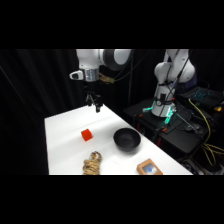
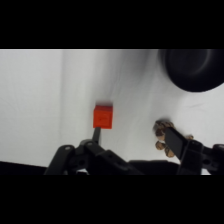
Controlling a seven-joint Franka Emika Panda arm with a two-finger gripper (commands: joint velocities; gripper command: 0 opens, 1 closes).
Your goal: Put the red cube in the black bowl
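Observation:
The small red cube [image 1: 86, 134] rests on the white table [image 1: 65, 145], left of the glossy black bowl [image 1: 126, 139], with a gap between them. My gripper [image 1: 96, 106] hangs in the air above the far part of the table, well above the cube and behind it. In the wrist view the red cube [image 2: 103, 116] lies just beyond the left finger [image 2: 95, 134], and the black bowl [image 2: 195, 70] fills the upper right corner. The gripper [image 2: 135, 137] is open with nothing between its fingers.
A bundle of tan rope [image 1: 92, 164] lies near the table's front edge, partly behind the right finger in the wrist view [image 2: 161, 131]. A tan box with a blue face [image 1: 149, 168] sits at the front right. The arm's base [image 1: 164, 102] and cables stand beyond the right edge.

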